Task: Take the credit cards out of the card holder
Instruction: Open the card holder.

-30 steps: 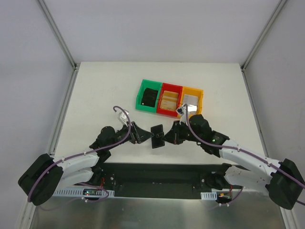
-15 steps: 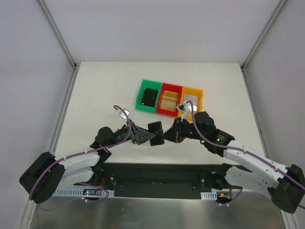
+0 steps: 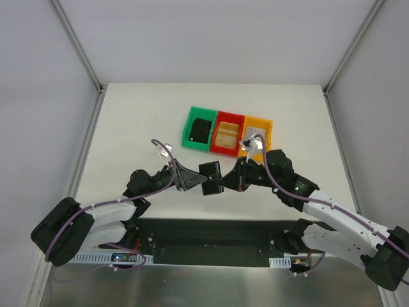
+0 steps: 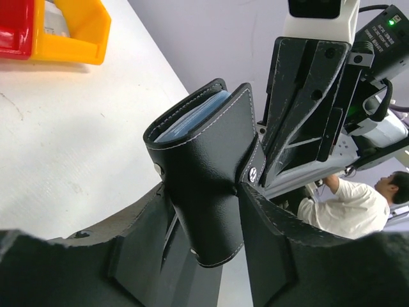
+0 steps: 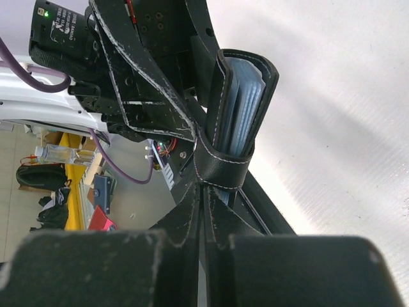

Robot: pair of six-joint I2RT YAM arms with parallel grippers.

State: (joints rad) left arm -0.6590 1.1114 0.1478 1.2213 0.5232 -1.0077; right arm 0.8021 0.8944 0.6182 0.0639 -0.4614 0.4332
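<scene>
Over the white table (image 3: pixel 140 121), the small black stitched-leather card holder (image 3: pixel 210 178) hangs between the arms: left gripper (image 4: pixel 206 198) clamped on its faces, right gripper (image 5: pixel 203 182) pinched shut on its closure tab (image 5: pixel 225 173). Only grey-blue inner leaves (image 5: pixel 246 112) show; no card is out yet

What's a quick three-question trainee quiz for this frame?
1. True or false: only the left hand touches the card holder.
2. Which bin is in the middle of the row? A green, B red, C yellow.
3. Fill in: the holder's closure strap is pinched by the ___ hand.
Key: 1 false, both hands grip it. 2 B, the red bin. 3 right hand.
</scene>
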